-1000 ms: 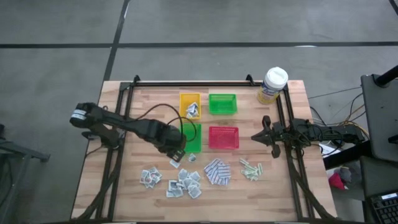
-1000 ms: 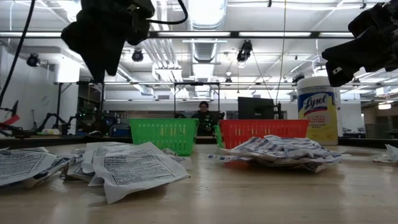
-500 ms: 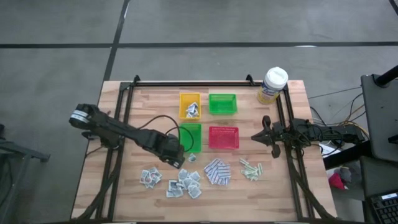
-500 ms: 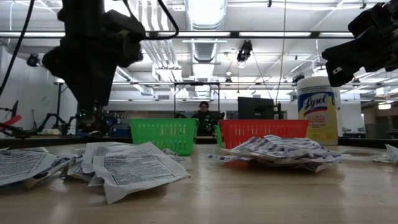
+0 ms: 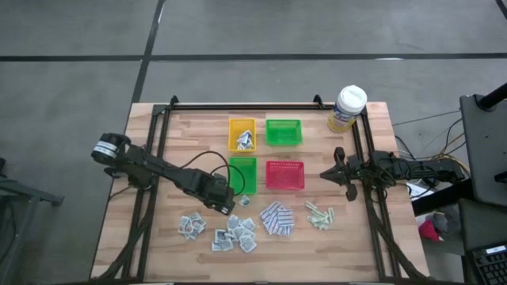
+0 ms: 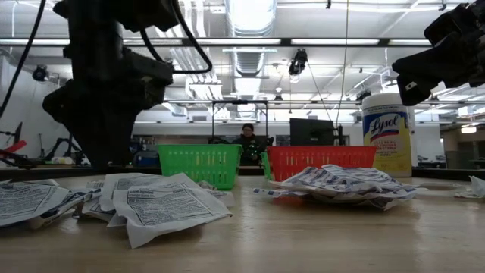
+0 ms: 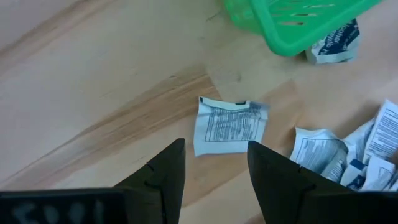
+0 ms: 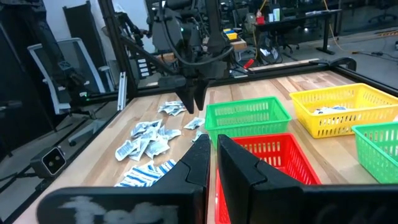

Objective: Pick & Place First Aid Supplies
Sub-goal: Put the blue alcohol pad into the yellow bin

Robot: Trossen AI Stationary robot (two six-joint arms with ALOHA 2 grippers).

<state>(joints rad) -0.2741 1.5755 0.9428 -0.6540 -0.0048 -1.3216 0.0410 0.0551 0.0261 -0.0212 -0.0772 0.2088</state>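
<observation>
Left gripper point(image 7: 214, 165) hangs spread over a lone white sachet point(image 7: 229, 125) beside the green tray point(image 7: 298, 22), lined up so I can pinch it; right gripper point(image 8: 211, 152) waits pressed together at the table's right edge.

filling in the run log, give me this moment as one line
left pincer: open, above lone white sachet near green tray | right pincer: shut, parked at right table edge, empty

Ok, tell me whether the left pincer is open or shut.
Open. In the left wrist view the left pincer shows a clear gap between its fingers, nothing held, above a white sachet lying flat on the table.
</observation>
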